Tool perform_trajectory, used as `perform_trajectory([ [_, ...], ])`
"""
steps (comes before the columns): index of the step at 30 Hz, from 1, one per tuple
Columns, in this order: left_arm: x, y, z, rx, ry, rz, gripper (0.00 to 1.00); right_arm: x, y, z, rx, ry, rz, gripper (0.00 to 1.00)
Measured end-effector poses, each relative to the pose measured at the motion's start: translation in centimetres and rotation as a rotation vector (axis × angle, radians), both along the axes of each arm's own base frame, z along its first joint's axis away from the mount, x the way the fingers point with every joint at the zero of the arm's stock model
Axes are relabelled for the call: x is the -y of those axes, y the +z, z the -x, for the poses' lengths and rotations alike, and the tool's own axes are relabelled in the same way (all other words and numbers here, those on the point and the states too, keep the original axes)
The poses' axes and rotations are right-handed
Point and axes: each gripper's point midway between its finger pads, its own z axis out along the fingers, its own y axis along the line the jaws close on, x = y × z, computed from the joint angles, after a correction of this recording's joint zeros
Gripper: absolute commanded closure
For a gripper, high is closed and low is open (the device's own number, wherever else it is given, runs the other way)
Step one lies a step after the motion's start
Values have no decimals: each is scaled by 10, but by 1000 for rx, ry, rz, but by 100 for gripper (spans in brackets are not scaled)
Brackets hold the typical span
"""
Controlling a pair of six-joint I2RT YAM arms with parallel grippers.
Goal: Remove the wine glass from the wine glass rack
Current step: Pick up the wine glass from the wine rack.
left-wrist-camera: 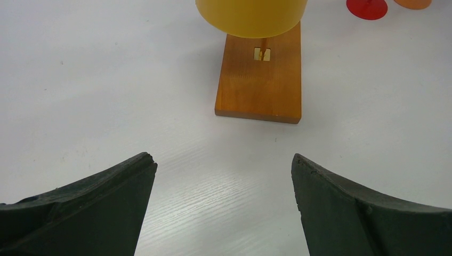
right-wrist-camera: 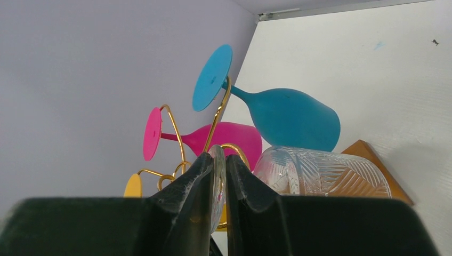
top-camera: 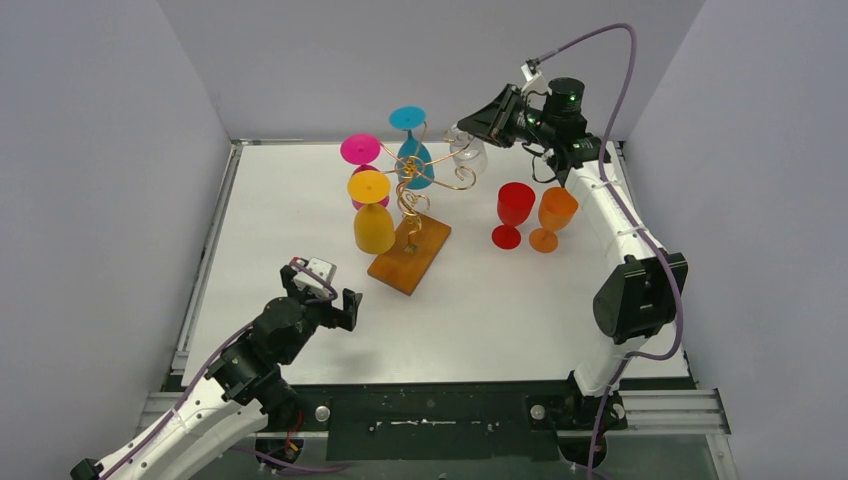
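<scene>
The right wrist view shows us the right gripper (right-wrist-camera: 218, 160) pinching, seemingly, the foot of the clear wine glass (right-wrist-camera: 325, 176); blue glass (right-wrist-camera: 290, 120) upper centre; left gripper (left-wrist-camera: 221, 160) wide.

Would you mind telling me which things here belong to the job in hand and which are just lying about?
In the job: wine glass rack; clear wine glass hanging on it; right end effector, shut on that glass's foot.
Just about: red glass and orange glass, standing off the rack; yellow glass, pink glass and blue glass, hanging untouched; left end effector, open.
</scene>
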Motion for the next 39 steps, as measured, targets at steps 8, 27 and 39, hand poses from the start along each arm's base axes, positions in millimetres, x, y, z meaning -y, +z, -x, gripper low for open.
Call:
perform_trajectory([
  [8,0,0,0,0,0,0,3,-5,7,6,17,47,-32,100],
  [27,1,0,0,1,-10,-5,3,-30,7,28,34,148,-11,100],
  [39,2,0,1,0,-13,-5,3,-35,10,26,45,122,21,100],
])
